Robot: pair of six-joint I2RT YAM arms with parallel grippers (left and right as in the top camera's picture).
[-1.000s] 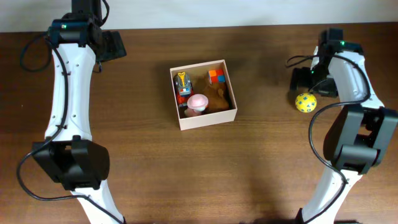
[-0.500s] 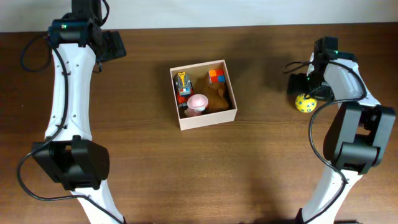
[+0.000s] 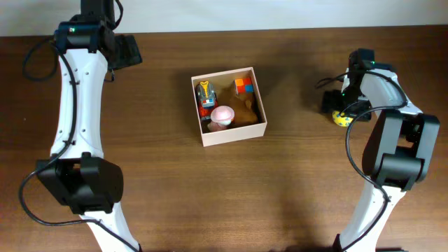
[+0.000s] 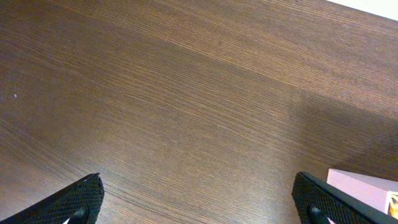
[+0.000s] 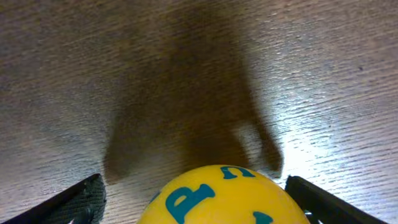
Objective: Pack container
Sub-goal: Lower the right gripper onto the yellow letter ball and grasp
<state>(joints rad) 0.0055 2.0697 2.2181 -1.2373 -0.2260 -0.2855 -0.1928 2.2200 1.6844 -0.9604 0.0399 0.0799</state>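
The container (image 3: 234,134), a square white-walled box, sits at the table's middle and holds a pink toy (image 3: 222,115), a brown plush (image 3: 245,106), an orange and blue block (image 3: 243,85) and a small car-like toy (image 3: 205,94). A yellow ball with teal letters (image 3: 341,120) lies on the table at the right. My right gripper (image 3: 336,105) is open and low over it; in the right wrist view the ball (image 5: 217,199) lies between the two fingers (image 5: 196,199). My left gripper (image 3: 126,50) is open and empty at the far left (image 4: 199,199).
Bare brown wood surrounds the container. A corner of the container (image 4: 364,186) shows at the lower right of the left wrist view. The table's back edge runs along the top of the overhead view.
My right gripper has moved left and down over the yellow ball, which now shows only partly from overhead. The left arm and the container have not moved.
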